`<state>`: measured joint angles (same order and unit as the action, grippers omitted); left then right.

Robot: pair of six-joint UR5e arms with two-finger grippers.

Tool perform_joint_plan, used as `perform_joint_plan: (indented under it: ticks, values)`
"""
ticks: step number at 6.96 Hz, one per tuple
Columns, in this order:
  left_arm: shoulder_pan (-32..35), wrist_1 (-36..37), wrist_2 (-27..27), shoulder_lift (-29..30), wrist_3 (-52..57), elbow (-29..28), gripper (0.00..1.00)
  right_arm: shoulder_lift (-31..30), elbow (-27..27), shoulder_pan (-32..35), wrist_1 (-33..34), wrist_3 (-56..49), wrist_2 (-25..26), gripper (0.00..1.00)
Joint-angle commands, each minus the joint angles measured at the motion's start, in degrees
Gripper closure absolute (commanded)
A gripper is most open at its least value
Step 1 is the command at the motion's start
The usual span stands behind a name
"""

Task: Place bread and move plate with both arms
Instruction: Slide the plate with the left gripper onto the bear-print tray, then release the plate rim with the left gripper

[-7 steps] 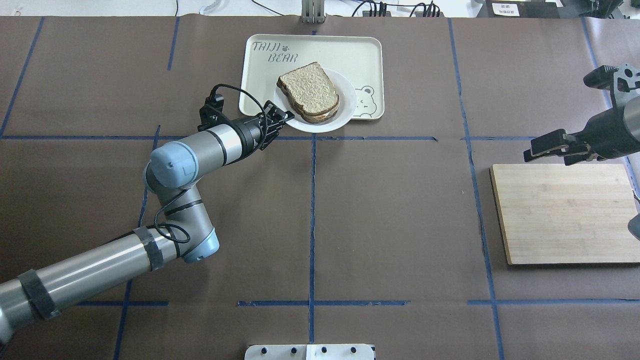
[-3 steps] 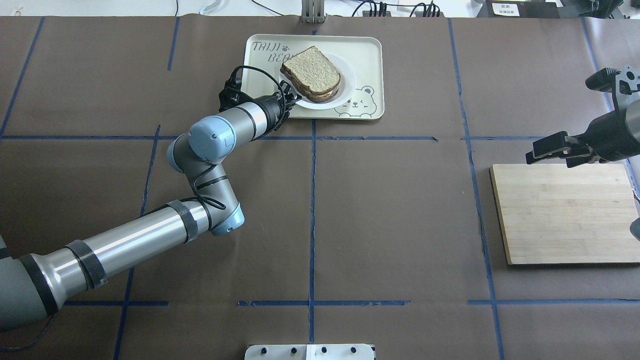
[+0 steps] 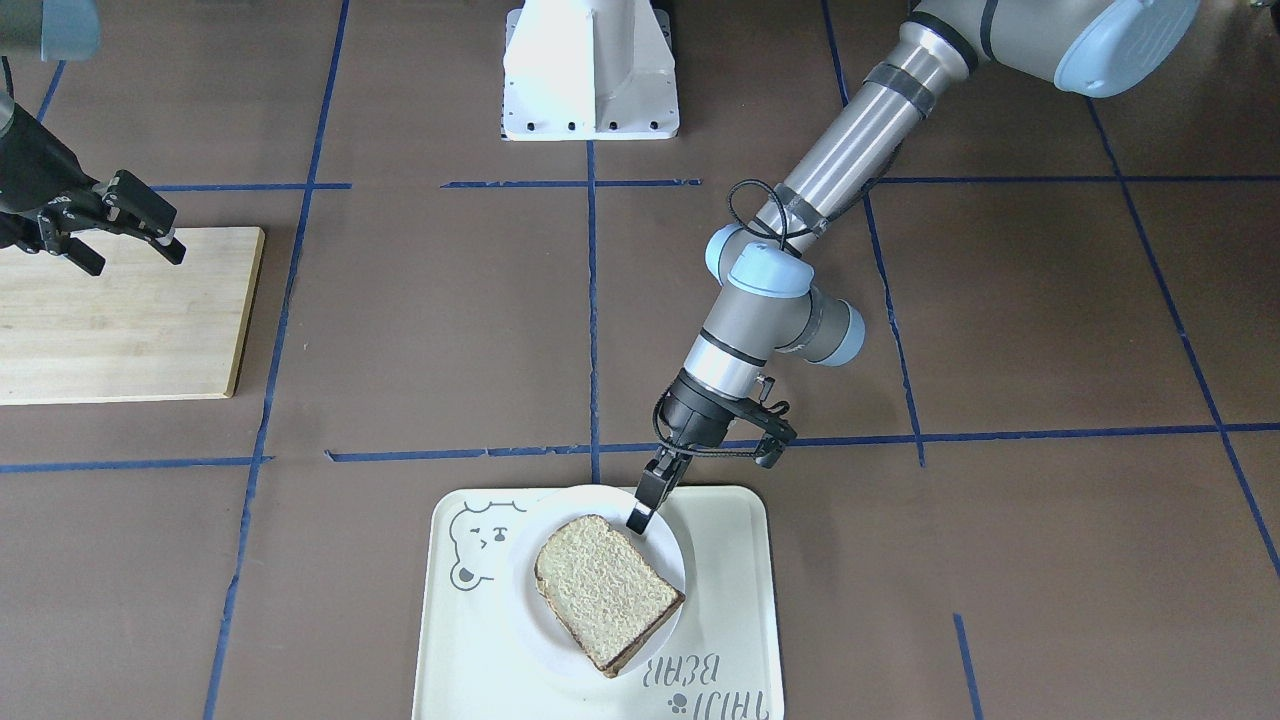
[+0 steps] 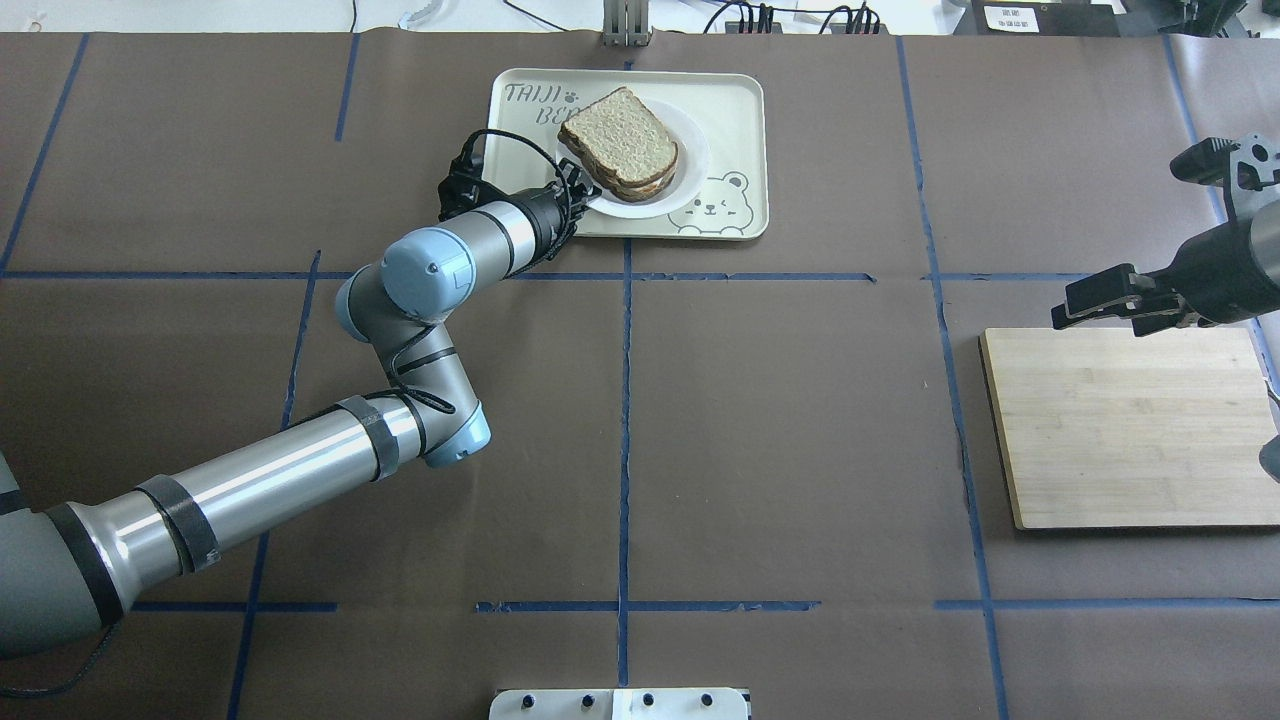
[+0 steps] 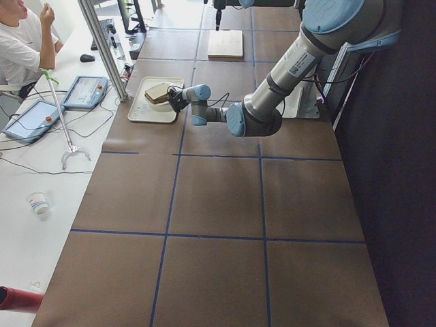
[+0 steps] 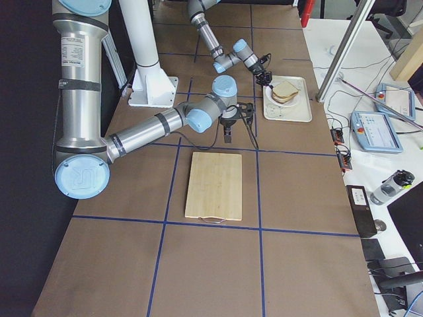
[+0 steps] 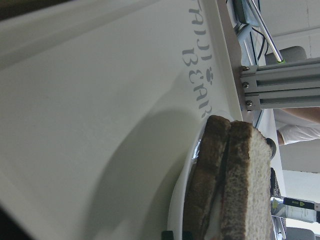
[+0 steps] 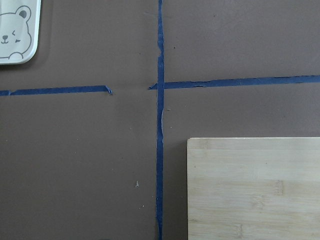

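My left end effector (image 3: 640, 510) is opening to let go of the robot-side rim of the white plate (image 3: 590, 505), which sits on the cream bear tray (image 3: 730, 600) at the far middle of the surface (image 3: 400, 330). The bread (image 3: 605, 590) lies on the plate: tan, speckled, dark-crusted, topping a stacked sandwich. My right end effector (image 3: 138, 262) hangs released over the wooden cutting board's (image 3: 120, 330) corner.

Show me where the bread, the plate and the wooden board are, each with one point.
bread (image 4: 620, 138), overhead view, middle of its top face.
plate (image 4: 696, 165), overhead view, bare right rim.
wooden board (image 4: 1130, 425), overhead view, middle of its surface.
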<state>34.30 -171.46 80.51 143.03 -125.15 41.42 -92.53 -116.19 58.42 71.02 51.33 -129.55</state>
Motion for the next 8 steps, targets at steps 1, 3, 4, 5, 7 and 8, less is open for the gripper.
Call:
perform_joint_plan:
  ticks: [1,3,4,5,7,8]
  values:
    - [0.2,0.4,0.1,-1.8,0.5,4.2,0.44,0.1,0.1,-0.1,0.0,0.0,0.0,0.0]
    - [0.0,9.3,0.5,-14.7,0.9,25.5,0.46,0.1,0.1,-0.1,0.0,0.0,0.0,0.0]
    - [-0.1,17.0,0.8,-17.3,1.0,34.5,0.46,0.0,0.0,0.1,0.0,0.0,0.0,0.0]
    - [0.1,24.3,3.4,-17.5,1.0,40.4,0.45,-0.3,-0.1,0.7,0.0,-0.1,-0.1,0.0]
    - [1.1,36.7,6.6,-22.2,16.0,52.4,0.38,-1.7,0.2,3.0,0.0,-1.7,0.0,0.0]
    - [2.9,44.3,9.3,-24.7,24.0,57.1,0.33,-2.4,0.4,4.9,0.3,-4.0,0.0,0.0]
